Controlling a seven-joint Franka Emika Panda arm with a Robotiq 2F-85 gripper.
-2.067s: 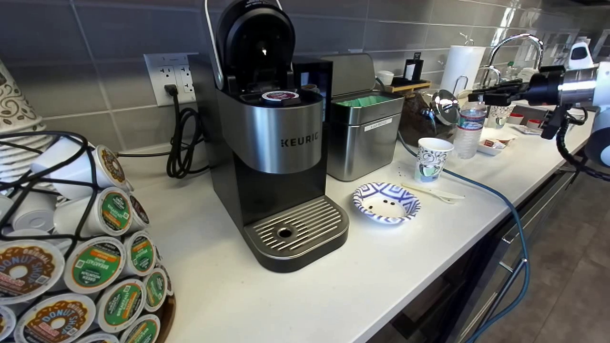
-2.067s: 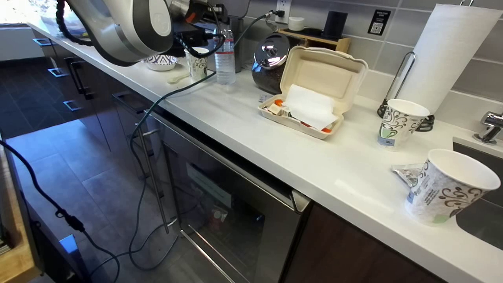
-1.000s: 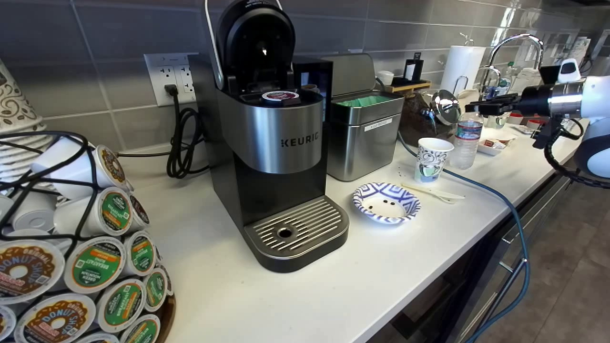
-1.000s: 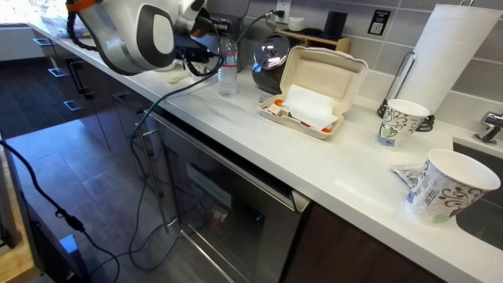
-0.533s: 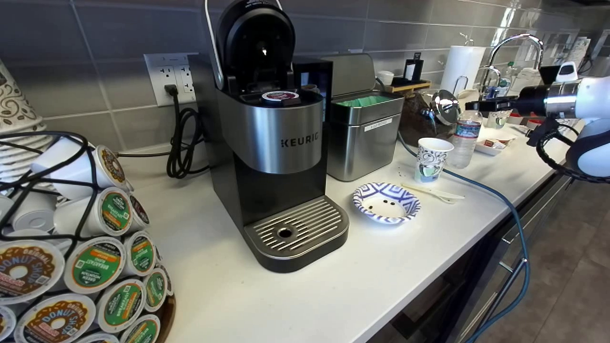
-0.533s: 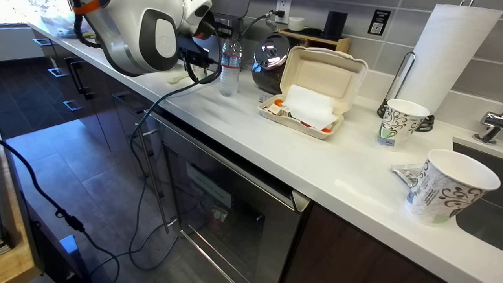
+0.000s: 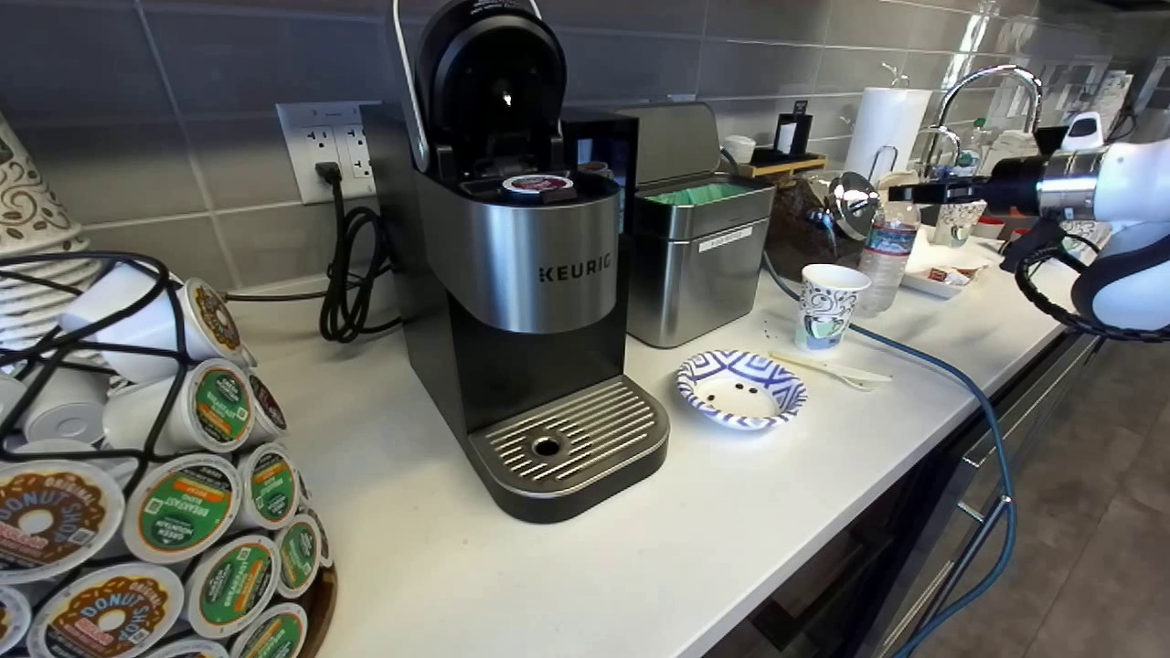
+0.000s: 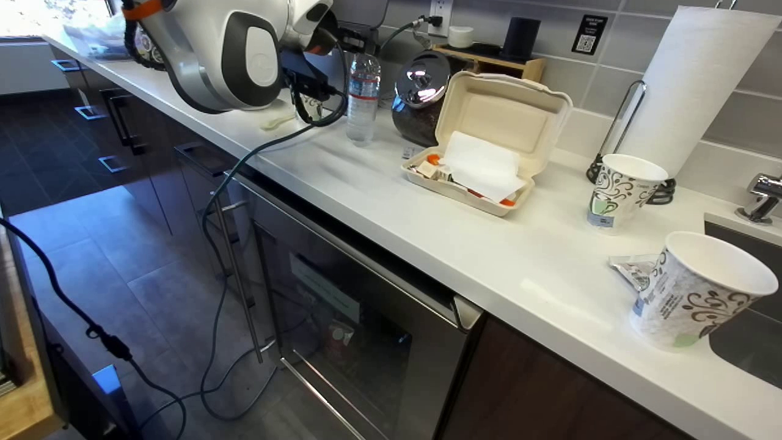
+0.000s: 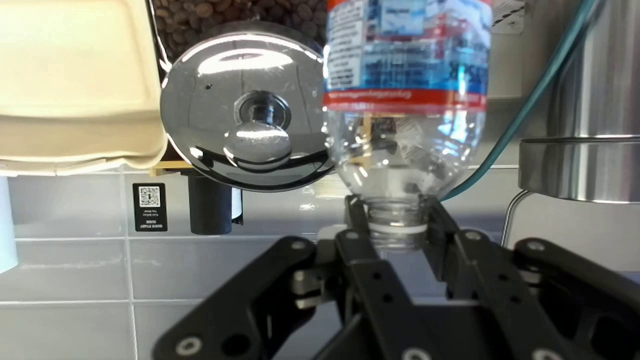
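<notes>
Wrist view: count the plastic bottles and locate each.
1: the clear plastic bottle with a blue-and-red label, its neck gripped by the black pincer, beside the shiny round metal lid. Another could be hidden behind.

Below the gripper [image 9: 394,217], the base of the water bottle [image 9: 407,75] is cut off in the wrist view, and I can't tell whether it touches the counter [image 8: 379,183]. Either side of the gripper, that view crops a takeout box [image 9: 75,60] and steel bin [image 9: 595,110]; near it, wrist hardware [image 8: 310,84] partly hides a paper cup [image 8: 311,109].
</notes>
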